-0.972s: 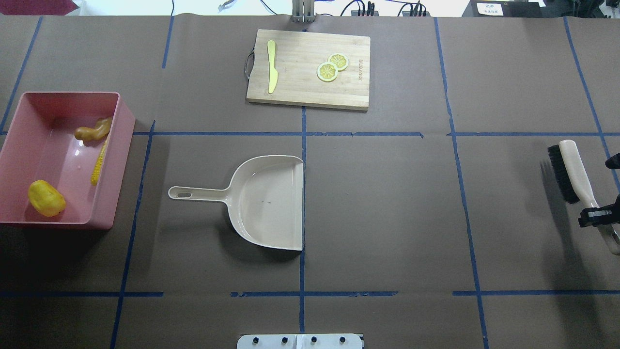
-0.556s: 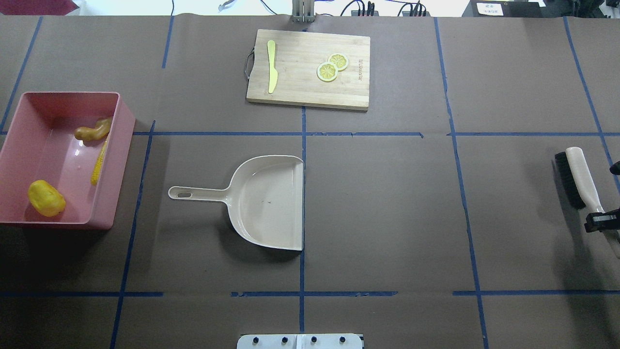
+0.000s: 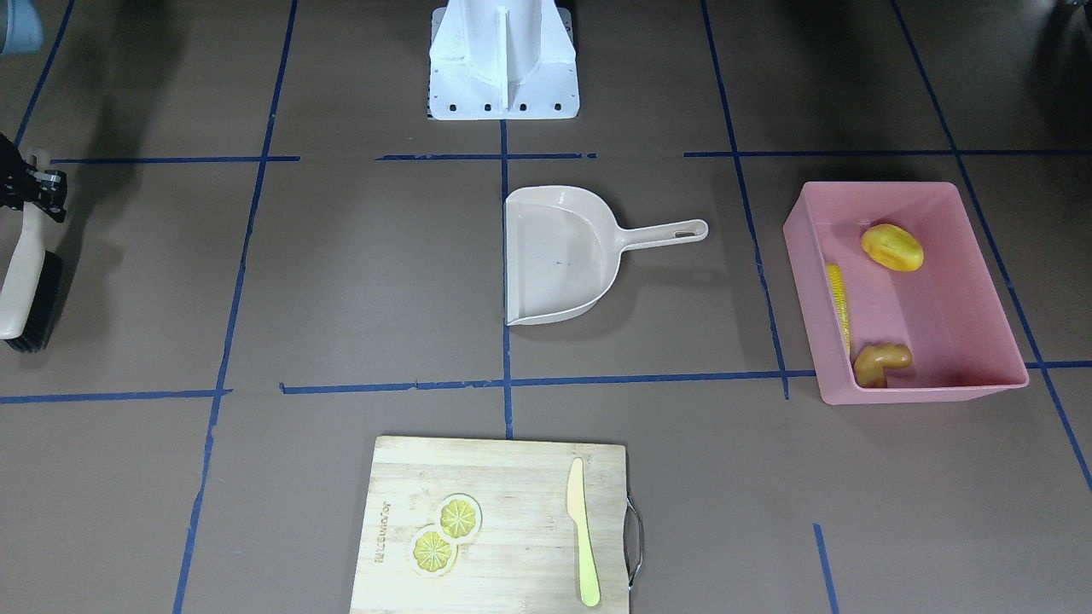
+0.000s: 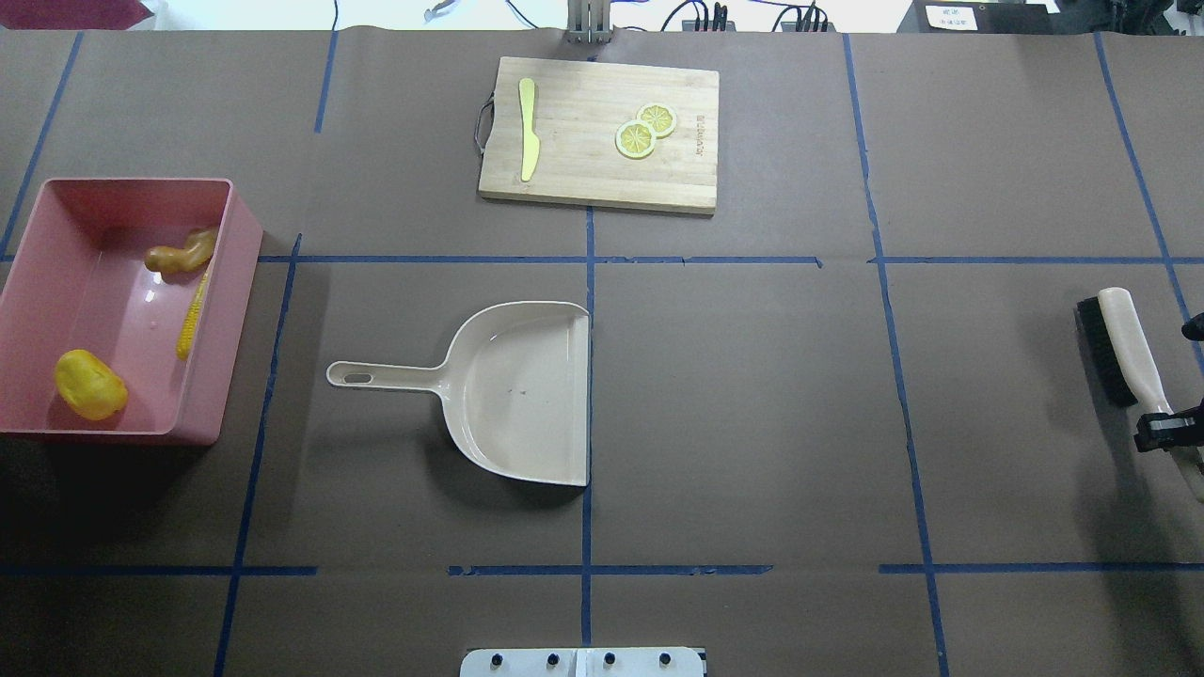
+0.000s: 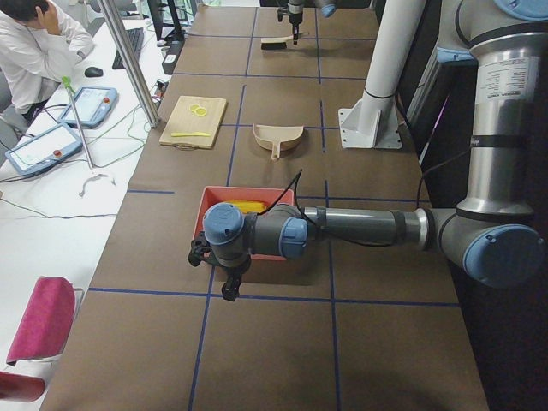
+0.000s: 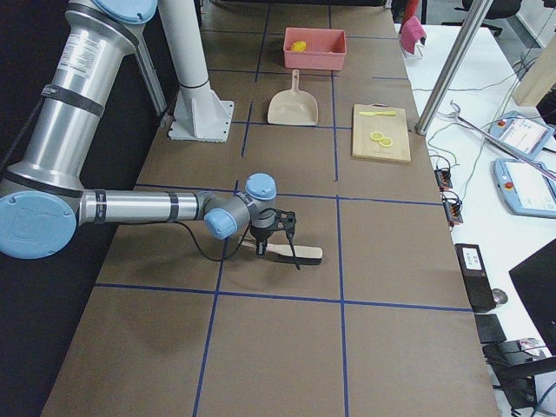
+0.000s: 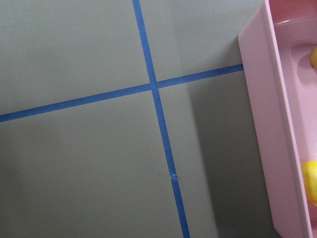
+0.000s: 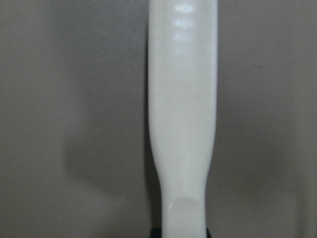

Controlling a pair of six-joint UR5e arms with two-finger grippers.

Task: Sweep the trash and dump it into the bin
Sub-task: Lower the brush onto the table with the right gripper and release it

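Note:
The pink bin (image 4: 243, 246) stands at the table's left, and all the trash lies inside it: the corn cob (image 4: 193, 315) along the right wall, the yellow lump (image 4: 89, 384) and the ginger root (image 4: 179, 252). The front-facing view shows the same bin (image 3: 904, 189) with corn cob (image 3: 839, 298), lump (image 3: 891, 246) and ginger (image 3: 880, 362). At the table's far right my right gripper (image 4: 1166, 432) is shut on the handle of a beige brush (image 4: 1124, 343), whose black bristles rest low by the table. My left gripper (image 5: 229, 289) hangs beside the bin; it is wide open.
A beige dustpan (image 4: 517, 390) lies mid-table with nothing in it, its handle pointing at the bin. At the back a wooden cutting board (image 4: 583, 179) carries two lemon slices (image 4: 645, 130) and a pale knife (image 4: 529, 141). A seated person (image 5: 38, 47) is beyond the table.
The brush and my right gripper have shifted a little right and toward the robot, and the brush looks lower. The bin, the trash and the dustpan have not moved.

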